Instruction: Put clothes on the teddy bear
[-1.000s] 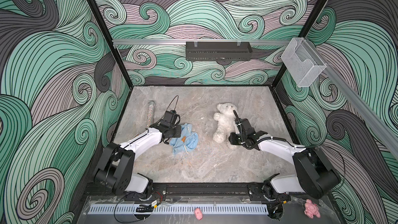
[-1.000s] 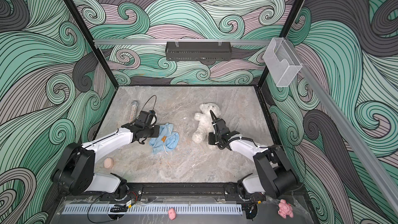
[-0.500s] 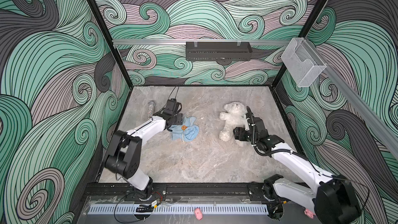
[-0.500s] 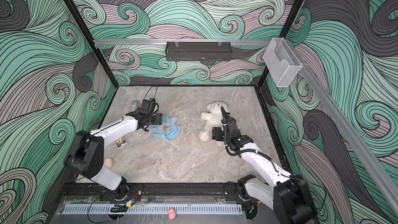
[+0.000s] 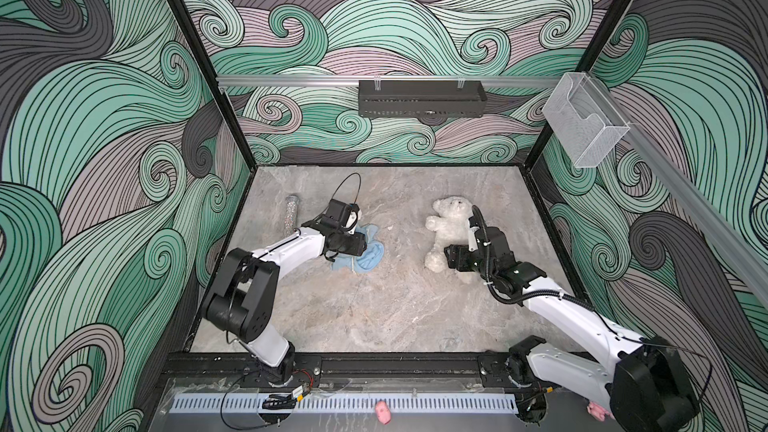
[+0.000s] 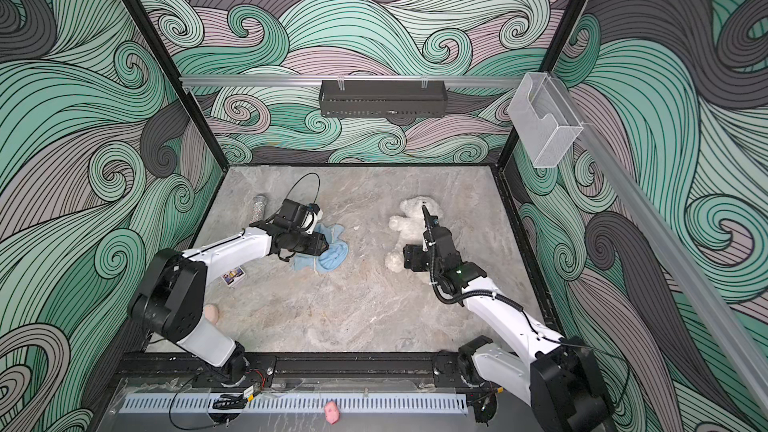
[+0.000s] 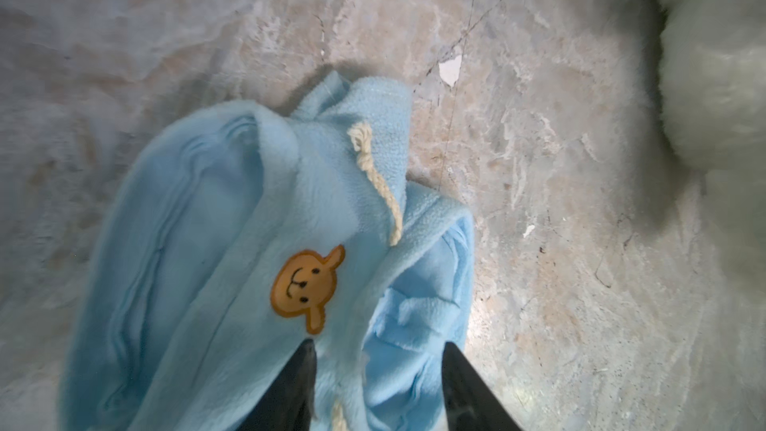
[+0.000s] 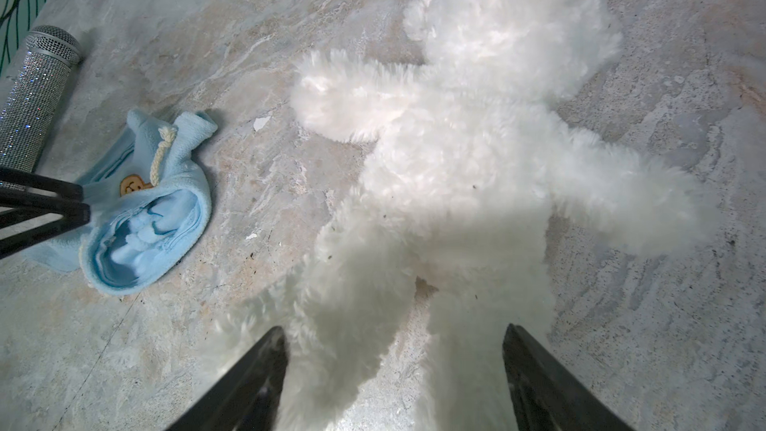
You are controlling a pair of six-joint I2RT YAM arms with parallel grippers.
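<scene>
The bear (image 5: pixel 446 224) lies on the table (image 5: pixel 374 309), right of centre in both top views, head toward the back wall and legs toward the front. The right gripper (image 8: pixel 393 331) hovers above its legs. In the right wrist view the jaws stand wide apart, with both legs running down between them. Both fingers stand clear of the fur. Nothing is clamped.

Well apart from the bear, left of centre, lies a crumpled blue hoodie (image 5: pixel 370 257) with a small brown bear patch (image 7: pixel 304 284) and a cream cord (image 7: pixel 379 176). The left gripper (image 7: pixel 379 346) is moving just above the hoodie, jaws partly apart with nothing between them yet. The cloth lies beneath them in this blurred, close view. The bear's fur (image 7: pixel 713 76) shows only at the edge of that view. A glittery microphone (image 5: pixel 291 214) lies beyond the left arm near the wall.
</scene>
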